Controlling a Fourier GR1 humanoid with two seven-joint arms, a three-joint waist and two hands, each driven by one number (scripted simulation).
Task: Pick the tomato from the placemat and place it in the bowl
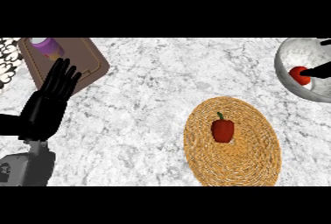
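Note:
The red tomato (298, 74) lies inside the grey bowl (287, 50) at the top right. My right hand (321, 70) comes in from the right edge over the bowl, and its dark tip touches the tomato's right side; most of the hand is out of frame. The round woven placemat (249, 164) lies at the lower right of the counter, with a red bell pepper (223, 130) on it. At the left edge my left hand (45, 107) rests open, fingers up, holding nothing.
A brown cutting board (87, 57) sits at the top left with a purple cup (45, 45) on it. A black-and-white patterned object (6, 61) shows at the far left edge. Marbled counter lies between the board and the placemat.

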